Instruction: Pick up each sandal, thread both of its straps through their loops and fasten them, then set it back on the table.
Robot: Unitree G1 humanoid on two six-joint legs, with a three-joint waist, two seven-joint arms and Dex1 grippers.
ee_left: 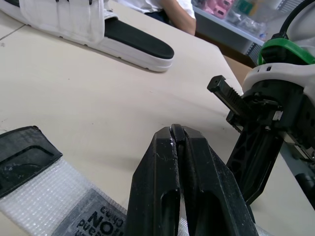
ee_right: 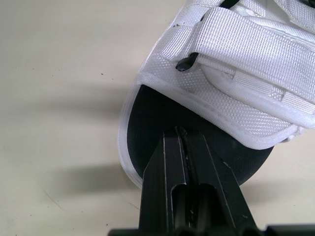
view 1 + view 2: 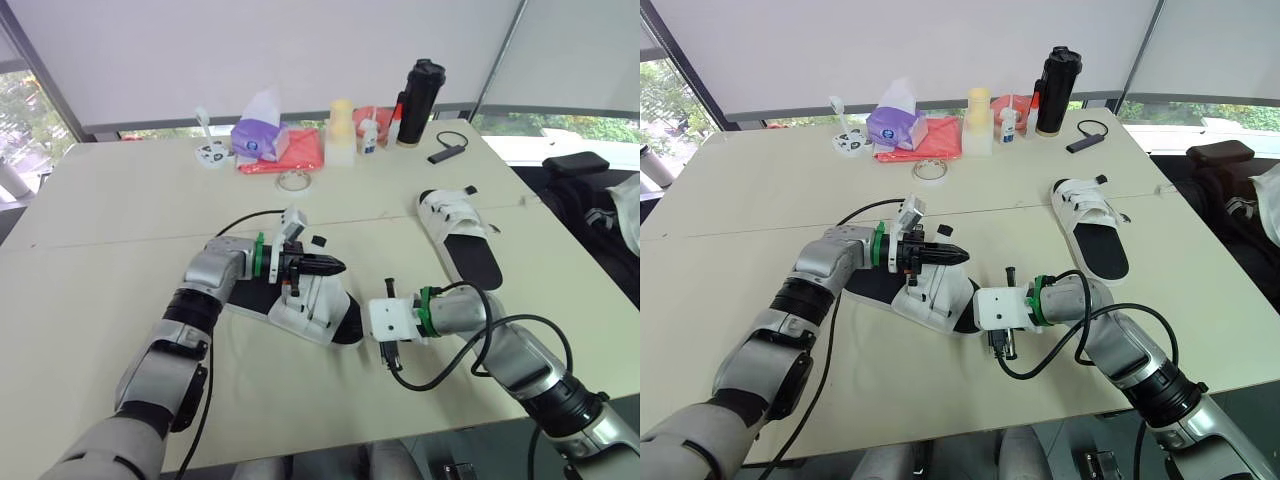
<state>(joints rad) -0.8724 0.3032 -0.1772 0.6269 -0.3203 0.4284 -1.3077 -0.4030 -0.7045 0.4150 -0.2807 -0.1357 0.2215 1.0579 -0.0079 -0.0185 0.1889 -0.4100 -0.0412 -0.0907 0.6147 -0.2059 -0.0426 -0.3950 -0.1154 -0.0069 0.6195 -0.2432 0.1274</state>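
A white-strapped sandal with a black insole [image 3: 312, 312] lies near the table's front, one strap [image 3: 293, 226] standing up loose. My left gripper [image 3: 328, 266] is shut just above its straps, pointing right. A white mesh strap with a black end [image 1: 27, 160] runs under the fingers; whether it is pinched I cannot tell. My right gripper [image 2: 182, 133] is shut and empty, its tip hovering at the rounded end of the sandal [image 2: 206, 73]. The second sandal [image 3: 458, 236] lies flat at the right, away from both grippers.
At the back of the table stand a purple tissue pack [image 3: 262, 135], a red cloth [image 3: 290, 155], a tape ring [image 3: 292, 180], a yellow cup stack [image 3: 342, 128], a black bottle [image 3: 420, 103] and a black cabled device [image 3: 447, 152]. A black bag [image 3: 580, 168] sits off the right edge.
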